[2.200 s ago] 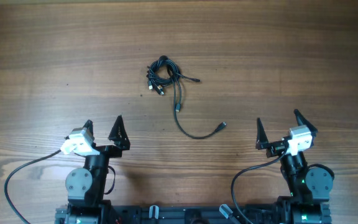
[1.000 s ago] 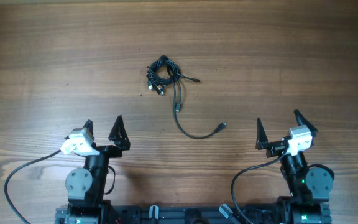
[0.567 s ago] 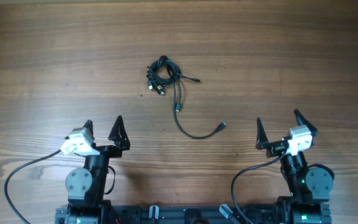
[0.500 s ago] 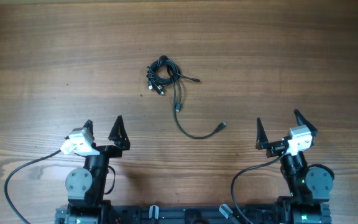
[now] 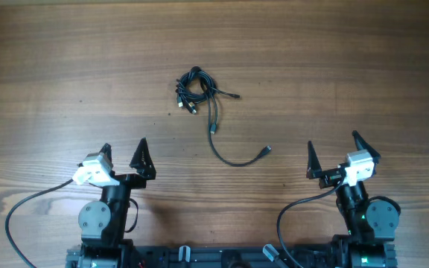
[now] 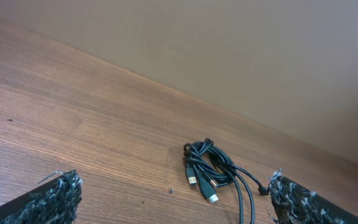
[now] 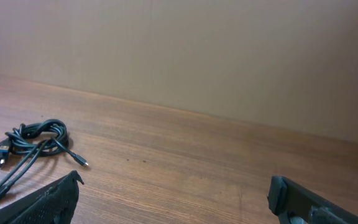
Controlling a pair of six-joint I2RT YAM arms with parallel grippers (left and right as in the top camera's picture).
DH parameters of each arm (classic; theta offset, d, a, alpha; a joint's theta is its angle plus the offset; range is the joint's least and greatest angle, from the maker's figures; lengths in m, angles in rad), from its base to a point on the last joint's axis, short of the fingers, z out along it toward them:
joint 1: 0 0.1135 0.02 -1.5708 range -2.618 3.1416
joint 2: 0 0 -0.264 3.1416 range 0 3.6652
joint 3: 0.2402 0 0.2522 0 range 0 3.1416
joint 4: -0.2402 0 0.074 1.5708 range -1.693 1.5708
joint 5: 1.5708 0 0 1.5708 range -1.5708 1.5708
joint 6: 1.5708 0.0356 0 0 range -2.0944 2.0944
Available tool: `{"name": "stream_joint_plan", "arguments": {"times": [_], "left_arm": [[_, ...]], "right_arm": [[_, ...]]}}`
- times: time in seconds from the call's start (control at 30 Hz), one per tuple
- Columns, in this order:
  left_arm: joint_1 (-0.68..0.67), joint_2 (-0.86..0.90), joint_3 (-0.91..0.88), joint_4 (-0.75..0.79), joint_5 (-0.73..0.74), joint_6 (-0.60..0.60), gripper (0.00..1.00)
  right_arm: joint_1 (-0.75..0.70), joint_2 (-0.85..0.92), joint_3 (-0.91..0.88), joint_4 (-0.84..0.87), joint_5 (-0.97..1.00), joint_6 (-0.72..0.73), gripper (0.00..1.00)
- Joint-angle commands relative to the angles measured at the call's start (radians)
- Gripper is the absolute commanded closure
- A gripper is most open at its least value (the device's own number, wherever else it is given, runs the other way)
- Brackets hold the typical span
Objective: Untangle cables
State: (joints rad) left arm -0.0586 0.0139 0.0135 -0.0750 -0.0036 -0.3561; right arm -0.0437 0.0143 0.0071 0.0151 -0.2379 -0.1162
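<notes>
The cables (image 5: 196, 88) lie bunched in a small black knot at the middle of the wooden table, with plug ends poking out at its lower left. One loose strand (image 5: 233, 158) curves down and to the right from the knot. In the left wrist view the cables (image 6: 211, 169) sit ahead between the fingers, well beyond them. In the right wrist view the cables (image 7: 33, 140) show at the far left. My left gripper (image 5: 124, 154) and right gripper (image 5: 336, 151) stand open near the table's front edge, far from the bundle, holding nothing.
Thicker black wires (image 5: 21, 212) run from the grippers' wrists down towards the front edge. A plain beige wall (image 7: 185, 50) rises behind the table's far edge.
</notes>
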Motion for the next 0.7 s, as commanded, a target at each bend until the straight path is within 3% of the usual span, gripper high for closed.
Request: {"name": "stream_joint_plan", "arguments": {"times": [0.0, 0.67], "left_arm": [[0.006, 0.002, -0.008, 0.003, -0.013, 0.012, 0.00], [0.006, 0.002, -0.008, 0.003, -0.012, 0.008, 0.00]], "right_arm": [[0.005, -0.005, -0.002, 0.002, 0.013, 0.013, 0.00], [0.005, -0.005, -0.002, 0.003, 0.002, 0.014, 0.00]]}}
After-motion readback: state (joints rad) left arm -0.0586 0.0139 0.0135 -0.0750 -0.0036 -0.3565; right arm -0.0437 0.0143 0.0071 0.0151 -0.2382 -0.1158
